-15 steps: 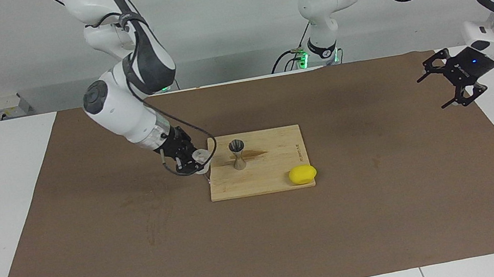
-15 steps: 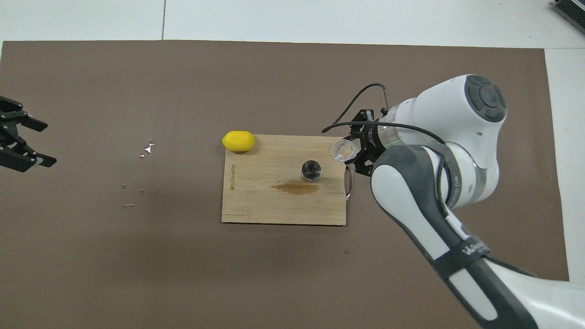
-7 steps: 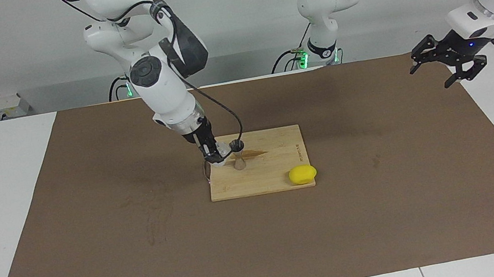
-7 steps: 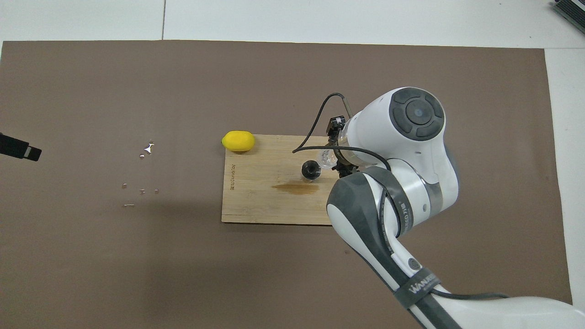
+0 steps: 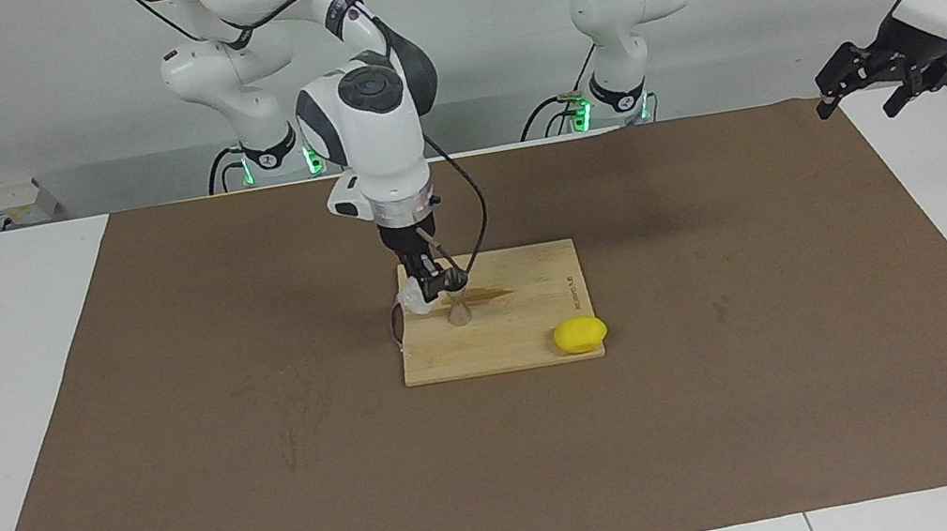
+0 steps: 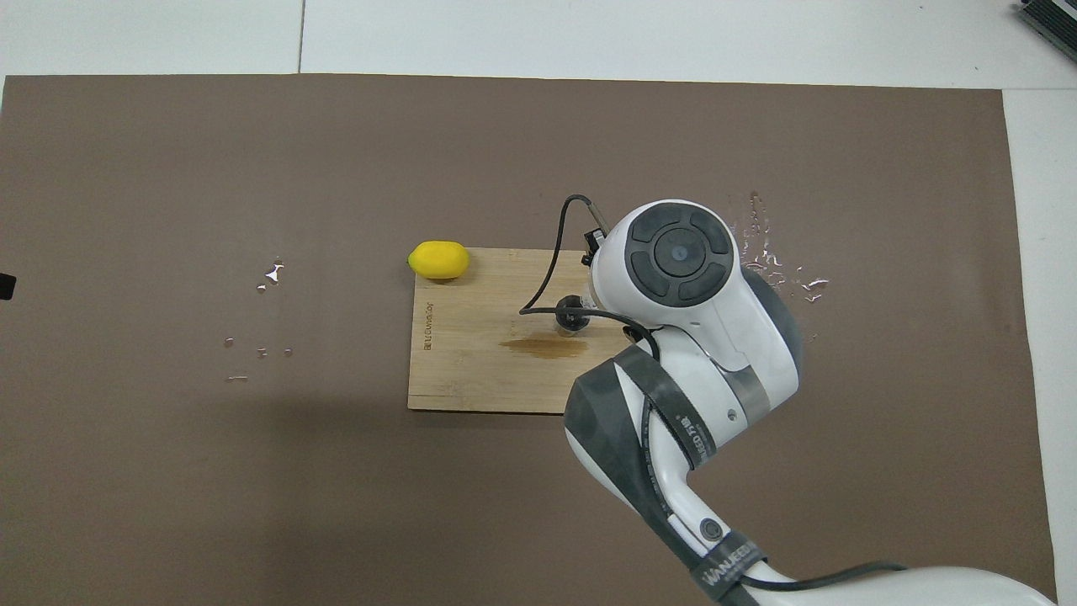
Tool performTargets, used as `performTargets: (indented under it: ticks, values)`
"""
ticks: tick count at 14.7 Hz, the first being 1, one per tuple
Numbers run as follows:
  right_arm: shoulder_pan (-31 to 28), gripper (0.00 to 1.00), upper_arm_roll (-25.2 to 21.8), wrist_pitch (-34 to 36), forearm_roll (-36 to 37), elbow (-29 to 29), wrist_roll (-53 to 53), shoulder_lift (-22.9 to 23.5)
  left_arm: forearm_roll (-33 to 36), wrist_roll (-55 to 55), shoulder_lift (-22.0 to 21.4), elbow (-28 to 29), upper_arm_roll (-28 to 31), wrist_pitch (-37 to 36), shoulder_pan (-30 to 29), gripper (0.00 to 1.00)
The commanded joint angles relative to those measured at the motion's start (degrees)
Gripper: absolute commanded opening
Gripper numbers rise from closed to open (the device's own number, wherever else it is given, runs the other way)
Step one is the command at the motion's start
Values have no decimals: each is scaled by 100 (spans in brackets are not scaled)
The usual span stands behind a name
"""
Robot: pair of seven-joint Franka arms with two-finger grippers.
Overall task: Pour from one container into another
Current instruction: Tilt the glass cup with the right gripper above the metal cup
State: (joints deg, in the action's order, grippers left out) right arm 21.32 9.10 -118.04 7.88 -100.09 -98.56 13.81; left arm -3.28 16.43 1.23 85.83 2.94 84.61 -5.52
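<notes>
The metal hourglass jigger point(image 5: 458, 303) stands upright on the wooden cutting board point(image 5: 522, 334), and its dark mouth point(image 6: 572, 313) shows in the overhead view. My right gripper point(image 5: 423, 290) comes straight down over the board's edge, shut on the small clear glass tumbler point(image 5: 410, 299). The tumbler is tilted, right beside the jigger's rim. In the overhead view the right arm's wrist hides the tumbler. My left gripper point(image 5: 863, 97) hangs open and holds nothing, high over the table's edge at the left arm's end.
A yellow lemon point(image 5: 580, 334) lies at the board's corner farthest from the robots. A brown wet stain point(image 6: 543, 347) marks the board beside the jigger. Spilled droplets point(image 6: 774, 261) glisten on the brown mat near the right arm, and more droplets point(image 6: 269, 273) toward the left arm's end.
The right arm swung upright over the board and carried the tumbler from beside the board to the jigger's rim. The left gripper rose and drew back outward.
</notes>
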Motion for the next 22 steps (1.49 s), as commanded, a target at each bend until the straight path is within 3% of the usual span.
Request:
performTargets:
  ticks: [1, 6, 13, 16, 22]
  values:
    - [143, 0, 13, 141, 407, 174, -128, 78, 161, -210, -272, 293, -13, -67, 60, 100]
    - [337, 0, 13, 273, 952, 166, -119, 35, 161, -202, -298, 302, -57, -41, 95, 100]
    - [373, 0, 22, 343, 1084, 174, -119, 26, 336, -324, -430, 505, -48, -14, 175, 100]
    - [311, 0, 13, 343, 962, 218, -172, 52, 539, -377, -404, 469, -39, 73, 166, 100]
    - [171, 0, -13, 273, -117, 236, -260, 87, 531, -966, -334, 364, 13, 346, 253, 100]
